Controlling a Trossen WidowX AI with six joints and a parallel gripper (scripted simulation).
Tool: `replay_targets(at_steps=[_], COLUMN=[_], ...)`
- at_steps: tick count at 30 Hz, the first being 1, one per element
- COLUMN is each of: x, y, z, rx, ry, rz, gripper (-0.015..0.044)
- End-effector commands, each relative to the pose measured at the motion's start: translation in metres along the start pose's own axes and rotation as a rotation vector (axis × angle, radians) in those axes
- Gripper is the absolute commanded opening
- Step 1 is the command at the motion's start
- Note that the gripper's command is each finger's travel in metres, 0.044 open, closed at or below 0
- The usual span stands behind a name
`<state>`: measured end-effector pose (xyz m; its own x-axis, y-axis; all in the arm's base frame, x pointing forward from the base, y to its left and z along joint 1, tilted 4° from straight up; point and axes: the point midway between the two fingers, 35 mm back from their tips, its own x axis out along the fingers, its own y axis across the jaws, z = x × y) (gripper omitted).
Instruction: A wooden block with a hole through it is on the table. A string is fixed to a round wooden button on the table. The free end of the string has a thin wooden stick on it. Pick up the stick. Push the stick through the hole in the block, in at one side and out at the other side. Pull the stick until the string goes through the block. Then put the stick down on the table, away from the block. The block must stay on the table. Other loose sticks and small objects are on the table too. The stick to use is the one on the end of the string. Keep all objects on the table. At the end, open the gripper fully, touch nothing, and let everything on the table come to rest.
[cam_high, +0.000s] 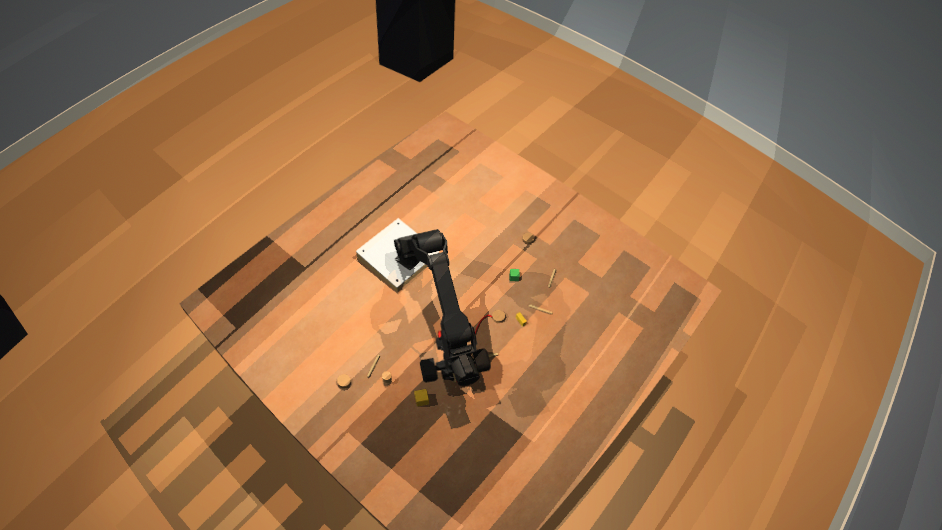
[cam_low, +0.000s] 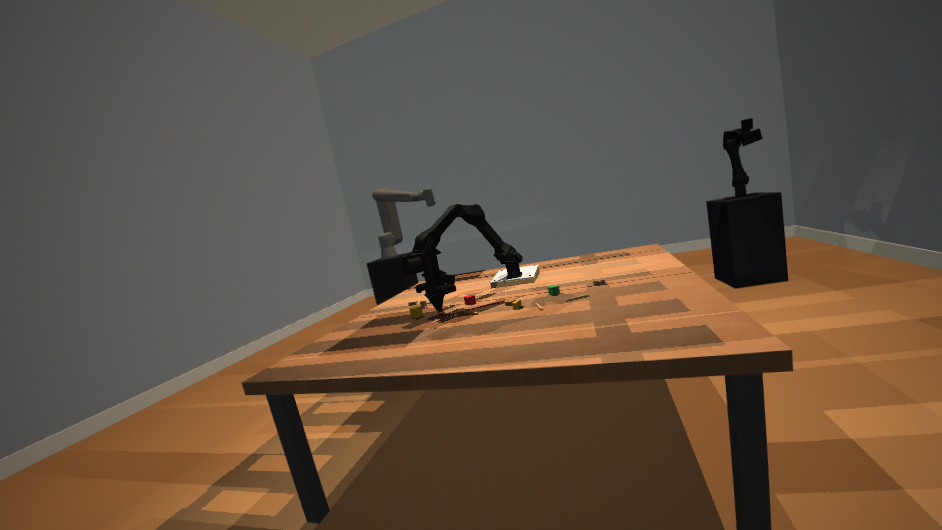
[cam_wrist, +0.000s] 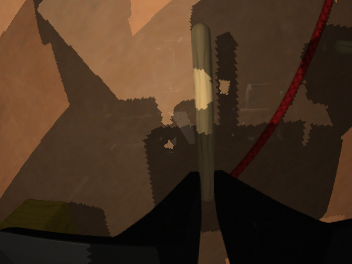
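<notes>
Top view: black arm (cam_high: 446, 286) (cam_low: 488, 232) stood on its white base plate (cam_high: 376, 253) (cam_low: 499, 282), left of centre, and reached toward the lower middle of the frame. Its gripper (cam_high: 465, 377) (cam_low: 439, 309) (cam_wrist: 206, 180) pointed down, low over the wooden table (cam_high: 263, 355) (cam_low: 526, 374).

Wrist view: fingers nearly together, pinching the near end of a thin pale wooden stick (cam_wrist: 202, 95). The stick's free length ran toward the upper middle of the frame. Red string (cam_high: 483, 320) (cam_low: 488, 305) (cam_wrist: 295, 85) curved from the upper right down to the right-hand fingertip; its join with the stick was hidden.

From above, string ran up to a round wooden button (cam_high: 498, 316) (cam_low: 511, 302), right of centre. Small yellow block (cam_high: 521, 319) (cam_low: 517, 304) lay just beside the button. Larger yellow cube (cam_high: 421, 397) (cam_low: 415, 311) (cam_wrist: 36, 217) sat lower left of the gripper, apart from the stick; could not make out a hole in either yellow piece.

Red cube (cam_high: 439, 334) (cam_low: 469, 299) showed partly behind the arm from above. Green cube (cam_high: 514, 274) (cam_low: 553, 290) sat farther up and right, with two loose sticks near it: one steep (cam_high: 552, 278), one slanted (cam_high: 540, 309). Third loose stick (cam_high: 373, 365) lay at lower left, between a wide wooden disc (cam_high: 343, 381) and a small round piece (cam_high: 386, 377).
</notes>
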<state>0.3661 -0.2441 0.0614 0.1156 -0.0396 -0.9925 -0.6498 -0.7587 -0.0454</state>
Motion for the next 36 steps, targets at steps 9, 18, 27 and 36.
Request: replay_targets(at_steps=[9, 18, 27, 36], x=[0.000, 0.000, 0.000, 0.001], y=[0.000, 0.000, 0.000, 0.000], z=[0.014, 0.025, 0.037, 0.048], rx=[-0.001, -0.001, -0.001, -0.001], ry=[-0.001, -0.001, -0.001, -0.001], rz=[0.002, 0.002, 0.002, 0.002], gripper=[0.0000, 0.0000, 0.0000, 0.0000])
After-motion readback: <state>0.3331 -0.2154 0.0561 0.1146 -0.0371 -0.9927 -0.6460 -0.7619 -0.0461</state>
